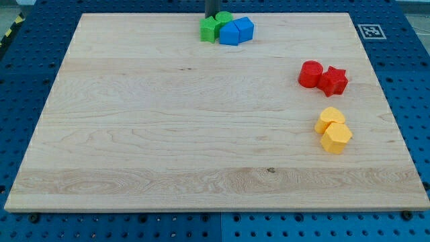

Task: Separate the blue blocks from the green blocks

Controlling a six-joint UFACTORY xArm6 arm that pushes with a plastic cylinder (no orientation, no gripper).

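Observation:
Two green blocks, a star-like one (209, 29) and a rounder one (224, 19), sit at the view's top centre on the wooden board (168, 134). Two blue blocks (230, 33) (244, 28) touch them on the right, so all form one tight cluster. My tip (211, 17) comes down at the board's top edge, just above the green star block and left of the rounder green block, touching or nearly touching them.
A red cylinder (310, 74) and a red star block (333, 81) sit together at the right. Two yellow blocks (329, 119) (336, 138) lie below them. A marker tag (371, 31) is at the board's top right corner.

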